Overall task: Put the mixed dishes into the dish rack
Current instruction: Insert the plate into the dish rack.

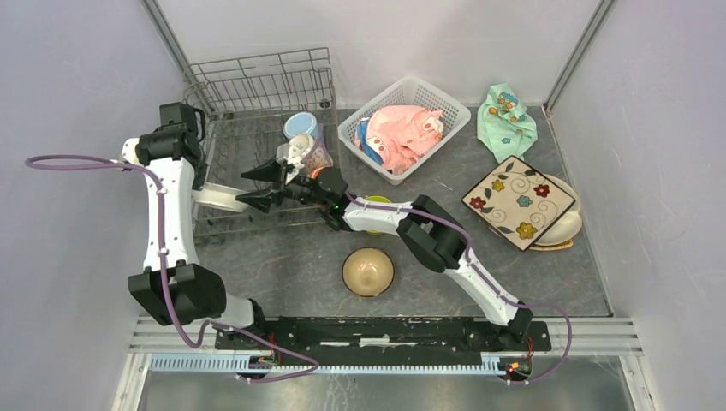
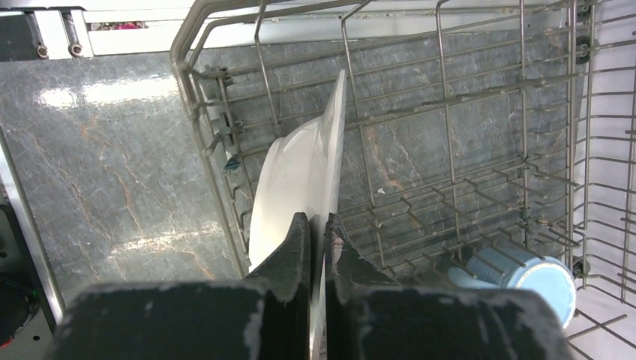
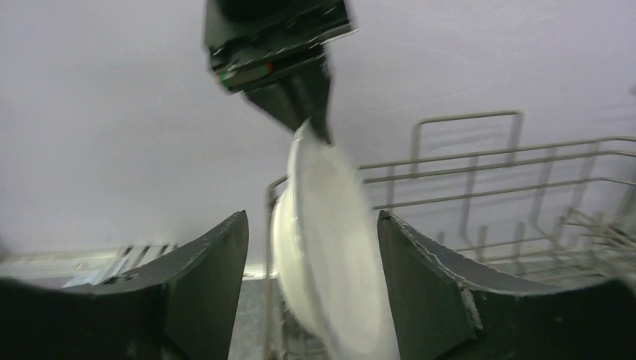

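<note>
My left gripper is shut on the rim of a white plate, which stands on edge just inside the corner of the dish rack. From the right wrist, the same plate stands between the spread fingers of my open right gripper, with a gap on both sides. A light-blue mug lies in the rack. On the table are a tan bowl, a lime-green bowl partly under my right arm, and a cream square flowered plate stacked on other plates.
A white lattice basket holding a pink cloth stands right of the rack. A mint-green cloth lies at the back right. My right arm crosses over the rack's front right part. Walls close in on both sides.
</note>
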You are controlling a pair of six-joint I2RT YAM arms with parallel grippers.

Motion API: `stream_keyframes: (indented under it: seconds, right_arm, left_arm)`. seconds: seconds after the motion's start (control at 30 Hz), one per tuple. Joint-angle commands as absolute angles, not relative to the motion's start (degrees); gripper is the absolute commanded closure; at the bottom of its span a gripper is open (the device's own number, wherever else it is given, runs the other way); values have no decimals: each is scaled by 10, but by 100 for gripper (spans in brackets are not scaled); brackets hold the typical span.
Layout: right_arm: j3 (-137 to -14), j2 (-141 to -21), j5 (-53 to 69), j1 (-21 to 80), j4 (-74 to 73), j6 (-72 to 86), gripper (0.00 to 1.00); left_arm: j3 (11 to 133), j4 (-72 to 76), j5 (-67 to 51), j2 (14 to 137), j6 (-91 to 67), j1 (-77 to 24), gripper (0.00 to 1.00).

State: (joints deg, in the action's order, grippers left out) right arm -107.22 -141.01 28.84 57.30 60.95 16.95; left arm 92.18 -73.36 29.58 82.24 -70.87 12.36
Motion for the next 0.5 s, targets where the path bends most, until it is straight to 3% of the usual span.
stream_keyframes:
  seconds: [0.0, 0.03, 0.1, 0.47]
  right_arm:
    - [-985, -1346, 280, 528, 683, 172, 27]
    - [-973, -1336, 290, 521, 698, 170, 21]
    - [-965, -1323, 311, 508, 700, 180, 2]
    - [-885, -1226, 323, 486, 692, 167, 2]
  left_arm:
    - [935, -711, 250, 849, -797, 142, 98]
    - [936, -710, 249, 854, -805, 146, 98]
    - [938, -709, 242, 860, -819, 156, 98]
    - [1006, -741, 206, 889, -875, 166, 98]
